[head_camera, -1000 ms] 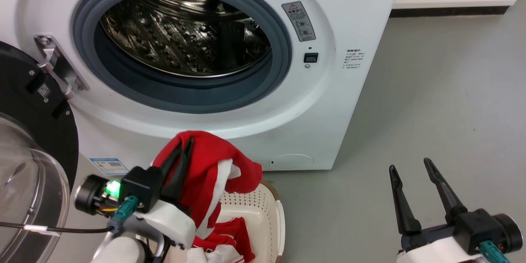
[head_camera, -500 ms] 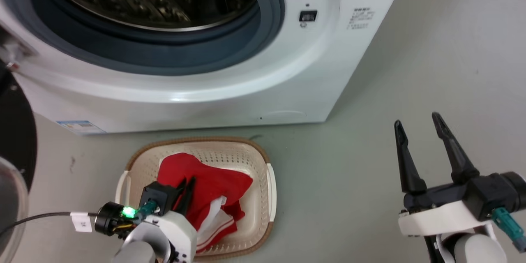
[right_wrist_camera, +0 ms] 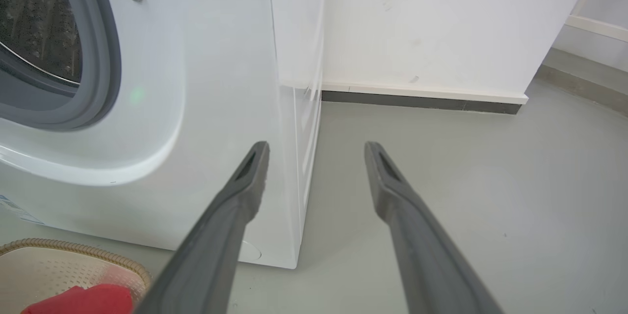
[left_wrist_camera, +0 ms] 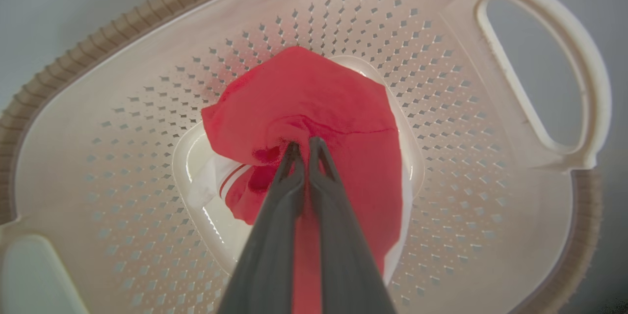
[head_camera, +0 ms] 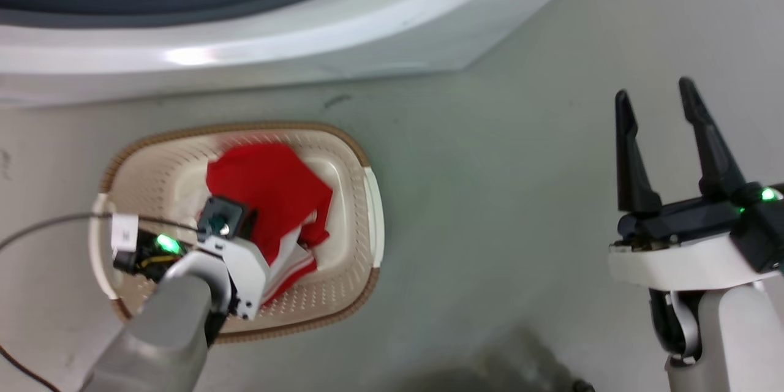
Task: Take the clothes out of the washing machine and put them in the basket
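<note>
The clothes point(head_camera: 269, 184) are red fabric with white striped parts, lying bunched in the bottom of the cream basket point(head_camera: 245, 130). My left gripper point(left_wrist_camera: 304, 141) points down at a slant into the basket, shut, with a fold of the red clothes point(left_wrist_camera: 314, 93) pinched between its tips. In the head view the left wrist hides those fingers. My right gripper point(head_camera: 654, 89) hangs open and empty over the floor to the right, well away from the basket. The washing machine point(head_camera: 306, 43) stands just behind the basket, and its grey door ring point(right_wrist_camera: 103, 59) and steel drum show at the left.
Grey floor point(head_camera: 490, 196) stretches between the basket and my right arm. A white wall with a dark skirting point(right_wrist_camera: 422, 100) runs behind the washer's right side. A thin cable point(head_camera: 37, 229) trails from my left wrist across the basket's left handle.
The head camera has tilted down, so the washer slid up partly out of view. My left gripper has lowered the red garment from above the rim into the basket's bottom. The right gripper stays open.
</note>
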You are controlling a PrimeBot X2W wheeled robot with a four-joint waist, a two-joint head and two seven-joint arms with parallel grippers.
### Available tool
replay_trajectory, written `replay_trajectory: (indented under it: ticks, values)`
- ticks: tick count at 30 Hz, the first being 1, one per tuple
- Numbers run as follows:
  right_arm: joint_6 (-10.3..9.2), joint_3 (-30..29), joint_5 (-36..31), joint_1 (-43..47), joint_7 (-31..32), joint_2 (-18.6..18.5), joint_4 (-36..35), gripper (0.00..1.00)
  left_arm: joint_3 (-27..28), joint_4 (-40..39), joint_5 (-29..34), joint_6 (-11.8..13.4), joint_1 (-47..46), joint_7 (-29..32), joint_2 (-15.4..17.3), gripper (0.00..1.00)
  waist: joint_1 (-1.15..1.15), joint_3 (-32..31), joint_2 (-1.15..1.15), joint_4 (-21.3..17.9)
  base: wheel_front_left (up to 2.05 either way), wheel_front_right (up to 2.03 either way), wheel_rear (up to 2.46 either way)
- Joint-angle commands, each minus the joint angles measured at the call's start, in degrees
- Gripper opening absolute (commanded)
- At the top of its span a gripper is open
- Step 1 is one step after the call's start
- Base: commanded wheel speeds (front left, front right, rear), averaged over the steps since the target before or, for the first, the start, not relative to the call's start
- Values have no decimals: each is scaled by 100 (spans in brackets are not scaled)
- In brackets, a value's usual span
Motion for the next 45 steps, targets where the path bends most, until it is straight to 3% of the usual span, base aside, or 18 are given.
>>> replay_trajectory:
  ticks: [1, 8, 15, 16, 17, 23, 31, 36, 45]
  values:
    - [-4, -18, 31, -127, -13, 8, -45, 100, -30, 104, 47, -21, -176, 27, -10, 0, -2, 495, 0, -210, 0, 0, 0]
    - [-4, -22, 207, -369, -13, 9, -166, 100, -309, 1024, 288, -74, -927, 390, -72, 0, -2, 1085, 0, -356, 0, 0, 0]
    - [-4, -22, 313, -476, -13, 8, -195, 100, -512, 1327, 408, -90, -1124, 925, -40, 0, -2, 1262, 0, -446, 0, 0, 0]
    - [-4, -20, 314, -485, -13, 8, -186, 100, -495, 1343, 365, -102, -1104, 958, -54, 21, -2, 1250, 0, -451, 0, 0, 0]
    - [-4, -22, 317, -493, -13, 8, -169, 100, -485, 1351, 319, -128, -1061, 996, -84, 100, -2, 1220, 0, -448, 0, 0, 0]
    - [-4, -28, 258, -472, -13, 8, -107, 100, -360, 1386, 68, -188, -818, 1001, -234, 100, -2, 874, 0, -332, 0, 0, 0]
    - [-4, 10, 69, -114, -13, 6, 78, 100, -325, 1379, -63, -118, -368, 79, -546, 100, -2, -35, 0, -1, 0, 0, 0]
    - [-4, 39, -56, 206, -13, 5, 186, 100, -130, 1222, -264, -21, -42, -173, -663, 100, -2, -664, 0, 190, 0, 0, 0]
    - [-4, 76, -128, 646, -13, 5, 308, 100, 769, -608, -231, 554, 908, -194, -367, 100, -2, -1562, 0, 425, 0, 0, 0]
